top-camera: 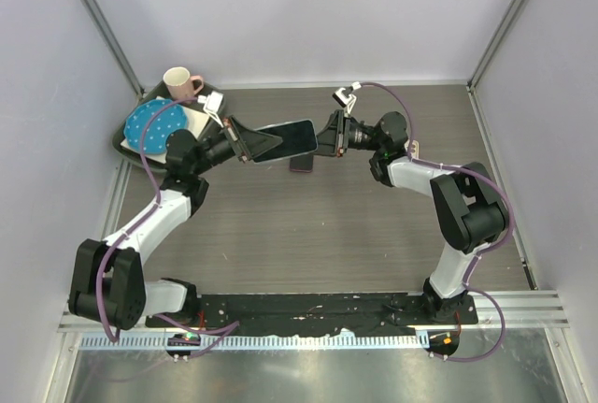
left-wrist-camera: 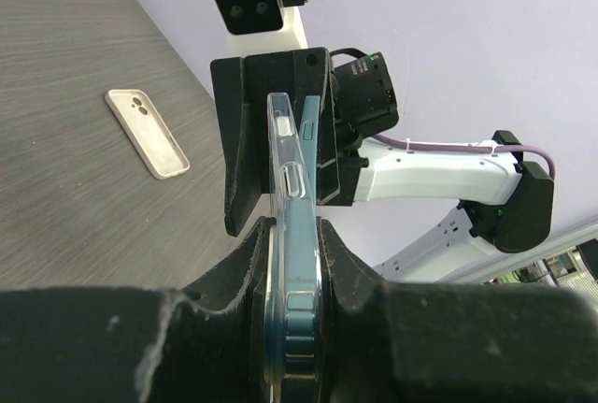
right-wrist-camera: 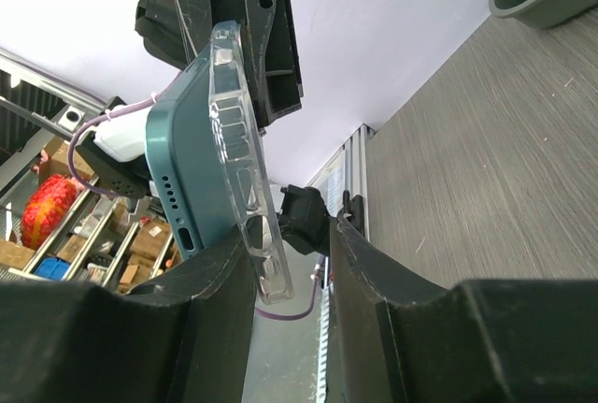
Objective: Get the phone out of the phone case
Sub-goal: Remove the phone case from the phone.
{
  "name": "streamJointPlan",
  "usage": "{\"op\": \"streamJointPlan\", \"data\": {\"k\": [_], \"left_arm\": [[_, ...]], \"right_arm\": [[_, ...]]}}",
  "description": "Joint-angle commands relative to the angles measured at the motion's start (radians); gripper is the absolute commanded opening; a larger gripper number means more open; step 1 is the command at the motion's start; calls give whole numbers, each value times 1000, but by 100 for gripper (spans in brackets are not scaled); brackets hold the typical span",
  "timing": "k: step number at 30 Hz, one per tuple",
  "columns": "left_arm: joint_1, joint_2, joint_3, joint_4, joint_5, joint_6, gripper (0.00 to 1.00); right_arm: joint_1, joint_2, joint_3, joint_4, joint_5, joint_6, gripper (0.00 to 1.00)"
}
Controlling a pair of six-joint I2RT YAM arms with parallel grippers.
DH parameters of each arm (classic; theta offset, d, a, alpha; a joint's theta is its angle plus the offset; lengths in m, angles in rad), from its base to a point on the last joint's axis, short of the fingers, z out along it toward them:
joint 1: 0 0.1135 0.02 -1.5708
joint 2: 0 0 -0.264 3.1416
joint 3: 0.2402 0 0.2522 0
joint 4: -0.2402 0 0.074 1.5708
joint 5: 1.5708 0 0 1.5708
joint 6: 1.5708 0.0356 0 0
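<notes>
Teal phone [right-wrist-camera: 187, 132], in its clear phone case [right-wrist-camera: 240, 122], hangs above the bench [top-camera: 327, 235], lengthwise between my two tools. My left tool [left-wrist-camera: 291, 235] is clenched on one end. The right tool [right-wrist-camera: 285, 253] straddles the other end; I cannot tell whether it grips.

A pink mug [top-camera: 183, 82] stands at the back-left of the wooden table [top-camera: 374, 235], in a dark tray [top-camera: 121, 137] with a blue dotted disc [top-camera: 154, 125] (plate or cloth, unclear).
</notes>
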Motion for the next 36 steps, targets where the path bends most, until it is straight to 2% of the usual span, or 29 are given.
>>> {"op": "streamJointPlan", "data": {"k": [1,10,17,22,25,26,28,30,31,34,36], "left_arm": [[-11,34,-25,-250,43,179,0],[-18,42,-12,-283,190,163,0],[-22,31,-35,-346,250,196,0],[-22,23,-54,-355,253,213,0],[-22,23,-52,-366,240,213,0],[-23,25,-52,-366,235,213,0],[-23,35,-55,-360,244,210,0],[-23,37,-63,-350,236,212,0],[-23,37,-80,-340,230,210,0],[-20,35,-104,-326,212,218,0],[-20,37,-117,-327,197,235,0]], "right_arm": [[10,-66,115,507,38,101,41],[-25,-64,123,506,41,88,41],[-33,-93,119,521,35,96,40],[-33,-133,97,521,32,81,19],[-31,-150,93,519,32,81,22],[-33,-153,91,519,32,82,29],[-33,-156,86,521,35,82,34],[-33,-159,77,519,35,78,28],[-33,-167,71,519,43,76,21],[-33,-187,34,519,92,73,8],[-33,-194,16,521,107,59,3]]}}
